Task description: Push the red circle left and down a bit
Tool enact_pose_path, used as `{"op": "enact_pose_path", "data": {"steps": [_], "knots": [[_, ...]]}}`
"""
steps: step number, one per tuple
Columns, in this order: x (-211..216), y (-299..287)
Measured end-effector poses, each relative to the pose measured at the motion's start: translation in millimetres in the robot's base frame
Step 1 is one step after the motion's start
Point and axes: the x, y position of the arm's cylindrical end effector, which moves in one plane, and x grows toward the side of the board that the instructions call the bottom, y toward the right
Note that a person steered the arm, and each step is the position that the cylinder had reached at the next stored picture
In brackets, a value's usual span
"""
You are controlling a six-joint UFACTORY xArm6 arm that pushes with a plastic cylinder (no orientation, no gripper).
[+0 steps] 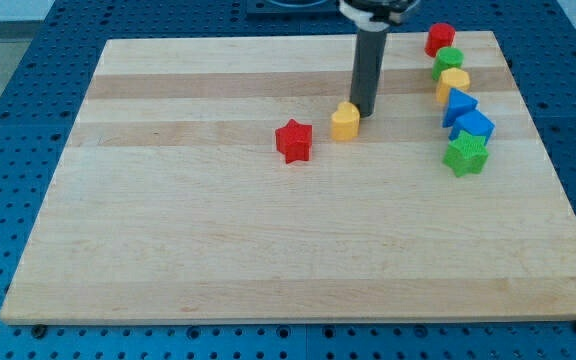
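The red circle [440,38] sits at the board's top right, at the head of a column of blocks. My tip [361,112] is near the board's upper middle, far to the left and below the red circle. It touches or nearly touches the upper right side of a yellow heart block [345,121]. A red star [294,141] lies to the left of the yellow heart and a little below it.
Below the red circle runs a column of blocks: a green circle [448,62], a yellow block [454,83], a blue triangle [459,105], a blue block [475,126] and a green star [465,154]. The wooden board [218,250] lies on a blue surface.
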Motion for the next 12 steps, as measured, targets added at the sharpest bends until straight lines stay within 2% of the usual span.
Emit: {"op": "enact_pose_path", "data": {"steps": [1, 2, 4, 6, 9, 10, 12], "knots": [[22, -17], [13, -21], [-68, -16], [-170, 6], [-171, 33], [-153, 30], [-45, 18]]}}
